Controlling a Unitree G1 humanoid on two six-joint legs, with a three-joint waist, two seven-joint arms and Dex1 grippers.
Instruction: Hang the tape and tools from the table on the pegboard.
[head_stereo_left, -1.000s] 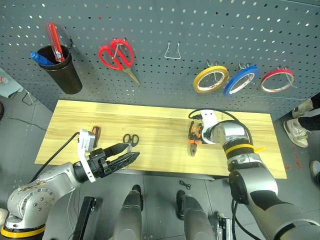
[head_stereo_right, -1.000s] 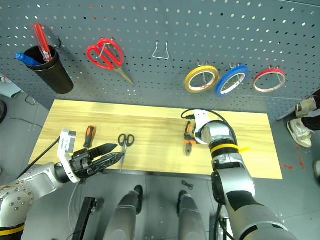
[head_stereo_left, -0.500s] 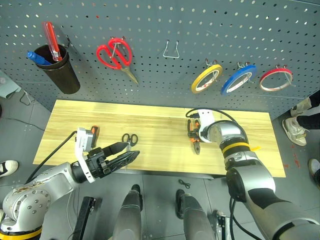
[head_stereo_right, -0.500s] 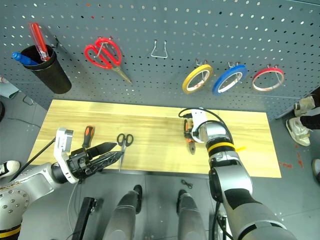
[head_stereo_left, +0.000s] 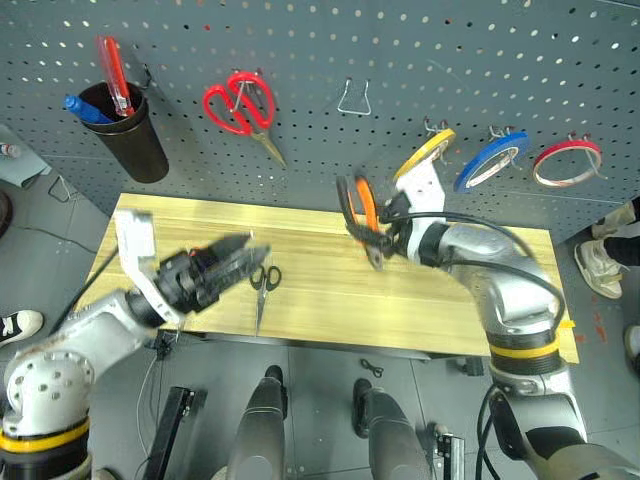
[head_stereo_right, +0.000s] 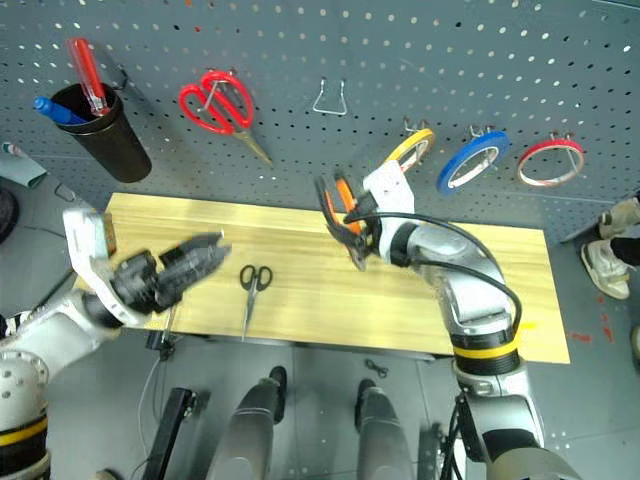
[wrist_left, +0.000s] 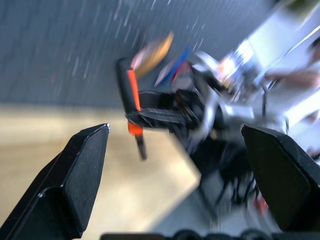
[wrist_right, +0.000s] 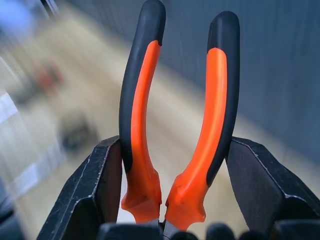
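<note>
The pliers with orange-and-black handles (head_stereo_left: 358, 218) are clear of the long light-wood plank surface (head_stereo_left: 310, 315) and carried in the air in front of the dark grey perforated pegboard (head_stereo_left: 320, 60). The right pincer (wrist_right: 167, 200) is closed on them near the pivot, one black finger against the outer side of each handle, so both handles stand free ahead of the fingers with a gap between them; judged from this, the grip low on the tool leaves the handle loop open for threading over a hook. An empty bent-wire metal hook (head_stereo_left: 353, 98) sits on the board above the pliers and is the likely target, though that cannot be confirmed. The thin yellow ring of tape (head_stereo_left: 424, 156) already hangs on the board just beside the right wrist, with a blue tape ring (head_stereo_left: 490, 160) and a red tape ring (head_stereo_left: 565, 162) further to the right. On the surface, the small black-handled scissors (head_stereo_left: 263, 280) lie near the front edge, not yet hung. The left pincer (head_stereo_left: 238, 262) hovers with its fingers spread wide and empty, its tips just beside the scissors and pointing towards the pliers, which are well apart from it. Larger red-handled scissors (head_stereo_left: 240, 104) and a black cup (head_stereo_left: 130, 145) holding a red-handled tool occupy the board's left side.
</note>
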